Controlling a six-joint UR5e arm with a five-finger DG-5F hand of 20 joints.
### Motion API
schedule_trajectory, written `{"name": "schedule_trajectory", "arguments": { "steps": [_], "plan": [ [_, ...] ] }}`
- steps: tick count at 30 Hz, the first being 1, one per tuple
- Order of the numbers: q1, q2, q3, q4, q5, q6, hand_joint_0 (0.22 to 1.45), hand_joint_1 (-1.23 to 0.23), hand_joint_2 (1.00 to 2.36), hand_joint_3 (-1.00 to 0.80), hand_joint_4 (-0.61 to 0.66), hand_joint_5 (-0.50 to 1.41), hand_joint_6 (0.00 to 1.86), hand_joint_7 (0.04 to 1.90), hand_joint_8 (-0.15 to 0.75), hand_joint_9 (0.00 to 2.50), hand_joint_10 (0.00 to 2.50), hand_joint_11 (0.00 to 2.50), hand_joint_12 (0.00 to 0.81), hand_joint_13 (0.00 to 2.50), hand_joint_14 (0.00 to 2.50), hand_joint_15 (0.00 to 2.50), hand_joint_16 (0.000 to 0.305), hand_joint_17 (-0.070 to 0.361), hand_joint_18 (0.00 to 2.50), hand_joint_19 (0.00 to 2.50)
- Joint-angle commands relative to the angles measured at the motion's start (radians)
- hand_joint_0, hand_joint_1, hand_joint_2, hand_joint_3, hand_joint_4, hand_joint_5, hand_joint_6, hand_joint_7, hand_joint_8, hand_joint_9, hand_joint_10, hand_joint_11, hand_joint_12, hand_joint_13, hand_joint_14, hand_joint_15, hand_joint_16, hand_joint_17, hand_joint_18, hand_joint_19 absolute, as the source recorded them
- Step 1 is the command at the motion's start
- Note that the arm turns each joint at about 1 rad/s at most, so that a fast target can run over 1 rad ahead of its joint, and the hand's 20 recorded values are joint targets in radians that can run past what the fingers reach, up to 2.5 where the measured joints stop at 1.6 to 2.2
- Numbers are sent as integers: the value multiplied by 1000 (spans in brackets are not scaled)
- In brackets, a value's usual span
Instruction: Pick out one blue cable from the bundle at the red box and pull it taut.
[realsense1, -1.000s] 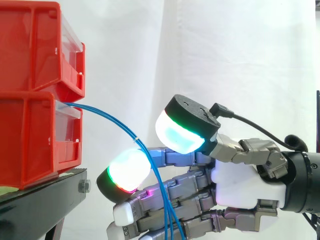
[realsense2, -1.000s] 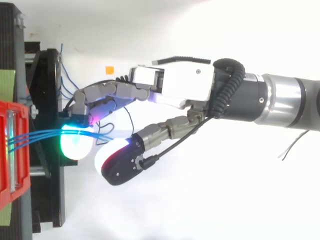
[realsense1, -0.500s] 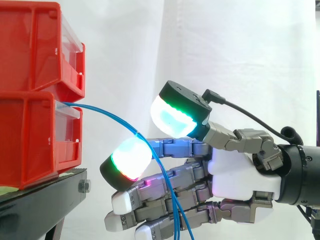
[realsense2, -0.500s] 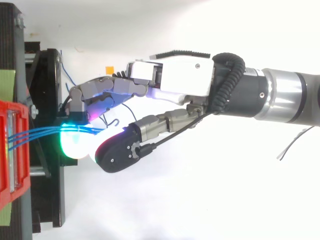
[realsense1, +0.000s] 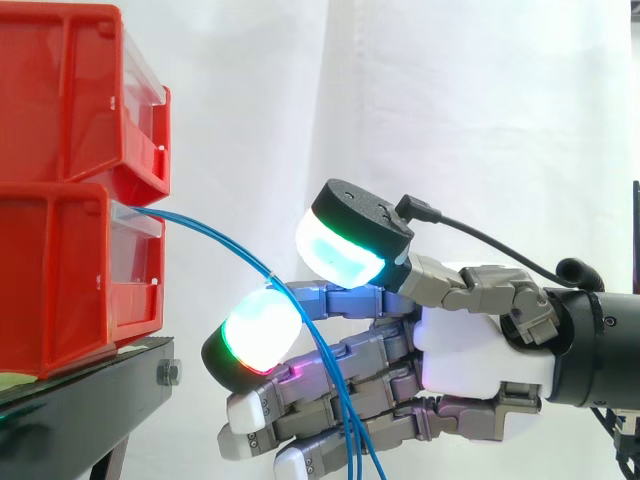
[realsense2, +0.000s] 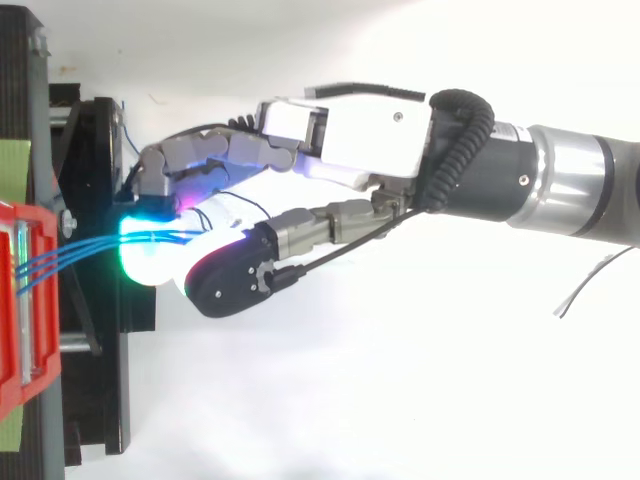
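The step in hand reads as the picking-out, with the pull not yet begun. The hand (realsense1: 480, 345) points its nearly straight fingers at the lower red box (realsense1: 60, 280). Its thumb pad (realsense1: 340, 250) stands above the foremost finger pad (realsense1: 258, 330) with a clear gap between them, so the hand is apart and clamped on nothing.

The blue cables (realsense1: 215, 235) leave the box ahead of the fingertips and arc down through that gap. They pass close by the top of the finger pad, then hang across the front of the lower fingers and out below the hand. They sag (no tension in them at all). The black stand (realsense1: 80, 400) that carries the box lies ahead of the fingertips and about level with them.

From above, about three strands (realsense2: 70, 258) fan from the box toward the glowing pads. The glow and the thumb hide where they end, so I cannot tell how many strands lie between thumb and finger.

The next move, as I judge it, calls for the thumb to come down on the finger pad and trap one strand only, letting the others slip clear. Then the hand should draw straight back, away from the box, until the sag is gone.
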Motion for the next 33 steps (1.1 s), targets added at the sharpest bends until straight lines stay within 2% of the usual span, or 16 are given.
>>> {"name": "schedule_trajectory", "arguments": {
  "steps": [1, 6, 17, 21, 26, 31, 32, 33],
  "plan": [
    [2, 0, 2, -1, 14, -7, 538, -402, 1000, -497, 97, -121, 502, 1191, 201, 636, 18, 471, 300, 404, 9, 217, 51, 115, 405, 502],
    [3, 1, 2, -1, 50, -25, 542, -417, 1000, -488, 102, -119, 502, 1186, 203, 641, 18, 474, 297, 404, 9, 218, 51, 114, 409, 494],
    [3, 1, 2, -3, 57, -25, 591, -509, 1011, -382, 75, -98, 502, 1258, 202, 668, 18, 488, 286, 416, 9, 219, 48, 109, 421, 489],
    [3, 1, 4, -3, 59, -25, 586, -508, 1009, -405, 90, -98, 501, 1258, 201, 671, 20, 483, 287, 417, 9, 219, 48, 109, 421, 489],
    [8, 0, 10, -4, 60, -25, 525, -466, 1000, -497, 120, -121, 503, 1143, 210, 663, 19, 470, 300, 418, 9, 220, 51, 115, 434, 494],
    [14, 0, 10, 11, 59, -31, 504, -429, 1000, -500, 136, -131, 503, 1101, 215, 660, 17, 470, 308, 415, 9, 226, 53, 119, 436, 491],
    [16, -2, 11, 19, 63, -38, 500, -427, 1000, -500, 139, -132, 503, 1098, 214, 660, 17, 471, 311, 416, 9, 218, 53, 120, 436, 490],
    [20, -14, 11, 39, 82, -50, 500, -427, 1000, -500, 137, -132, 503, 1097, 215, 657, 18, 473, 310, 415, 9, 222, 53, 120, 435, 490]
  ]
}}
